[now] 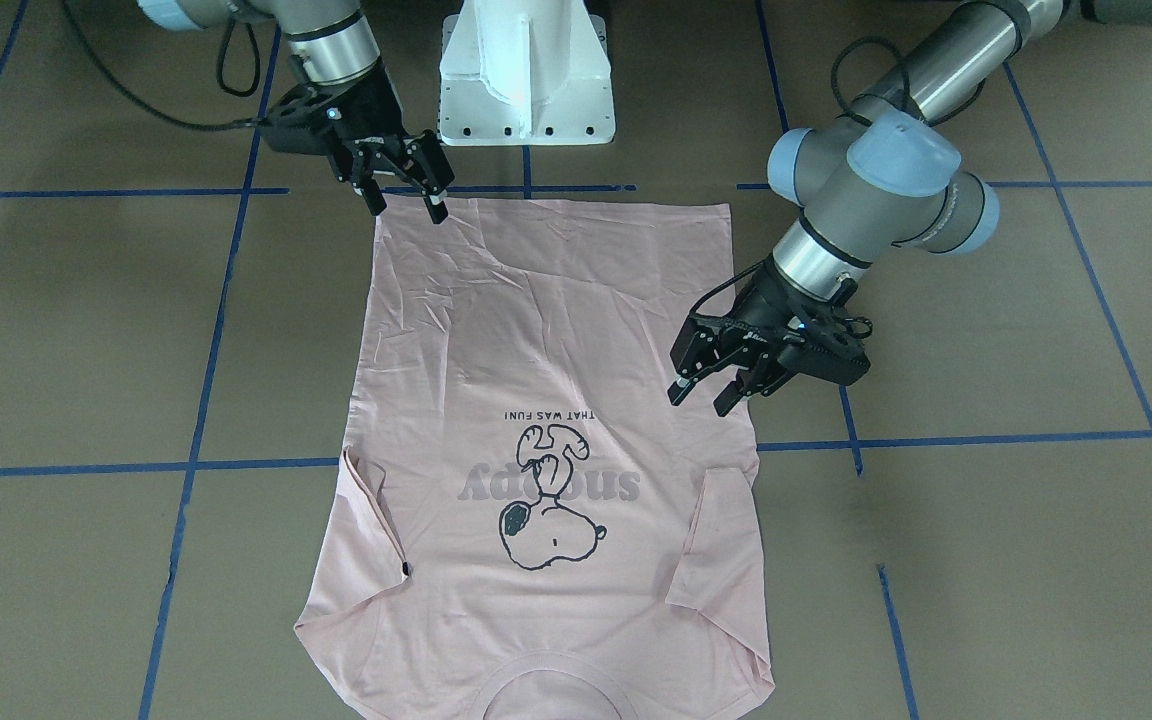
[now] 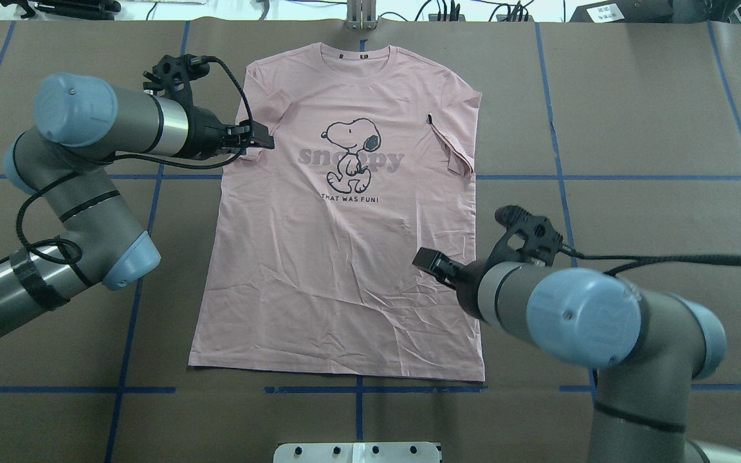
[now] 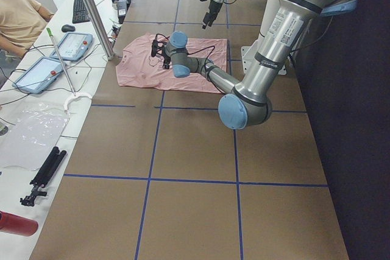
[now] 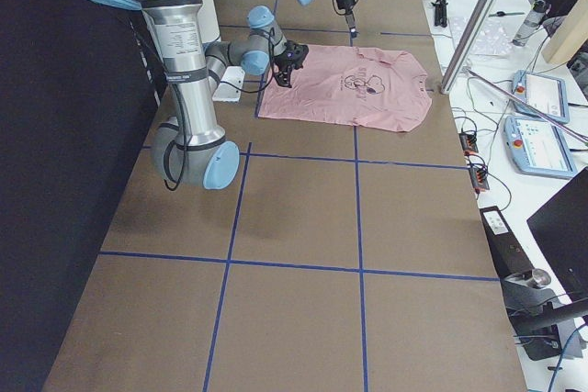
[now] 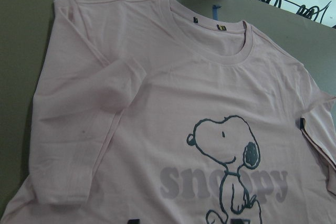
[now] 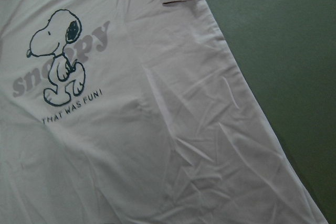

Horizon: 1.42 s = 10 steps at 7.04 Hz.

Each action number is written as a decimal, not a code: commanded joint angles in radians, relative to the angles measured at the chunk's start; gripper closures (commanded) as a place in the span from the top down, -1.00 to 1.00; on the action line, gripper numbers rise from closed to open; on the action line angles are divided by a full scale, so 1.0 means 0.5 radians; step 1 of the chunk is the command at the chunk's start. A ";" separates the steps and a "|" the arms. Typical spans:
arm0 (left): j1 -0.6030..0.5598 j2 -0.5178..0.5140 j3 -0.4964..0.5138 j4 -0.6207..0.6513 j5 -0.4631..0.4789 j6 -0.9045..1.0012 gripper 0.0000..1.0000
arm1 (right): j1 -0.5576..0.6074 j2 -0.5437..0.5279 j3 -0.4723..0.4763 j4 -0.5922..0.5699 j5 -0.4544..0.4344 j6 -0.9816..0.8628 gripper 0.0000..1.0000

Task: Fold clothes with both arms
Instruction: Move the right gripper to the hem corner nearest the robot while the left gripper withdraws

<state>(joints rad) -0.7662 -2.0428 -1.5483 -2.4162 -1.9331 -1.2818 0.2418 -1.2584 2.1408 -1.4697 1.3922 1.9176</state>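
1. The pink T-shirt (image 2: 338, 270) lies flat on the brown tabletop (image 2: 634, 128), with the dog picture facing up.
2. The left hand (image 1: 701, 398) is over the shirt's side edge. Its fingers are apart and hold nothing.
3. The right hand (image 1: 408, 212) is by a bottom corner. It is wide open and holds nothing.

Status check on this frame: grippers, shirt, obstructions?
Left gripper open. Right gripper open. Both hover at T-shirt edges; T-shirt flat, print up, ungrasped. Nothing blocking.

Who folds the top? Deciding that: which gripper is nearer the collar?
Left. The left gripper is beside the T-shirt's edge near a sleeve; the right gripper, at the hem corner, far from the collar.
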 commanded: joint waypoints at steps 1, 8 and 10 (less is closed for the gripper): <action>0.001 0.103 -0.125 0.007 -0.024 -0.010 0.31 | -0.476 -0.020 0.075 -0.306 -0.463 0.407 0.75; 0.004 0.110 -0.116 0.010 -0.018 -0.007 0.31 | -0.487 -0.183 -0.069 -0.334 -0.315 0.537 0.69; 0.004 0.110 -0.116 0.007 -0.018 -0.007 0.31 | -0.462 -0.177 -0.127 -0.331 -0.251 0.524 0.66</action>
<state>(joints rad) -0.7639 -1.9881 -1.6058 -2.4126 -1.9420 -1.2855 0.0023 -1.3490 2.0944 -1.6365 1.2492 2.1828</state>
